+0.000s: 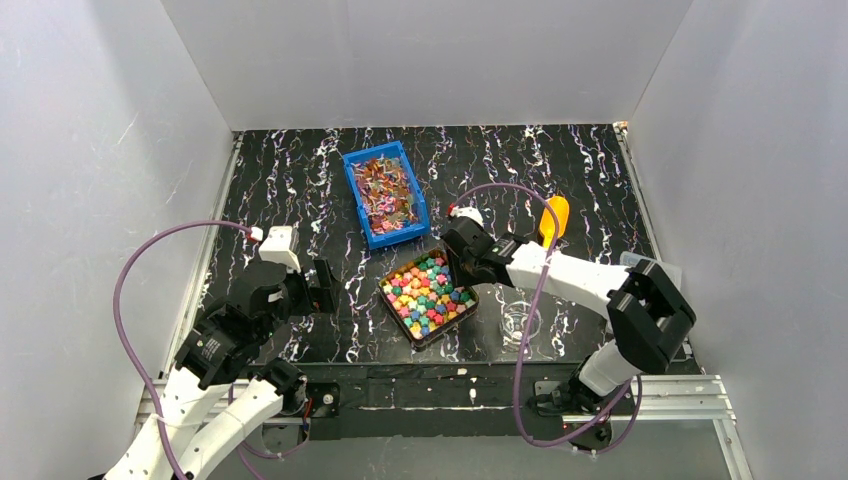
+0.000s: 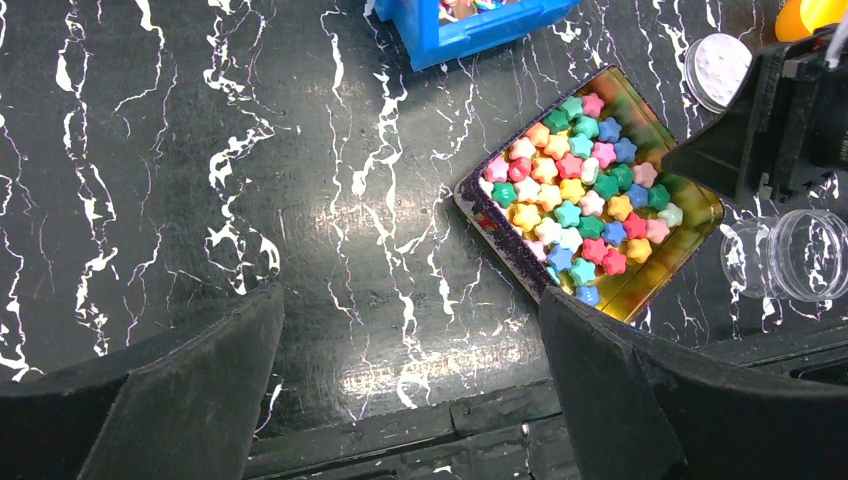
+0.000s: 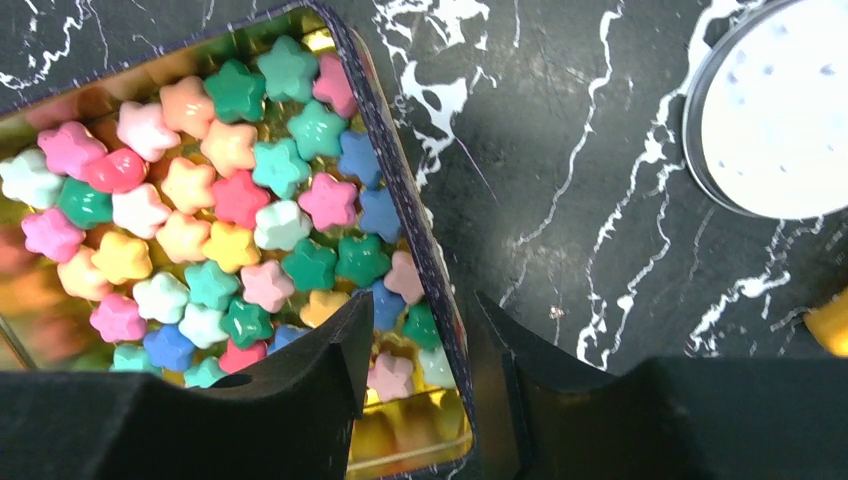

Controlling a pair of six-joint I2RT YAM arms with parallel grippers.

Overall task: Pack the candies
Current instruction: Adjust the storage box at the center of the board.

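Candies (image 3: 240, 200) fill tin (image 3: 405, 215); right jaws part-spread astride its rim; left jaws wide, well away.

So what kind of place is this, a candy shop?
Probably not a shop, more like a robot test booth in a lab. Plain white walls box in a black marbled table, a left arm and right arm are bolted at its edge, and star-shaped candies sit in a tin.

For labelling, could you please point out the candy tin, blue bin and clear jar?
Candy tin (image 2: 690, 225): left wrist view, bare gold floor.
Blue bin (image 1: 398, 236): top view, near wall.
Clear jar (image 2: 790, 255): left wrist view, side wall.
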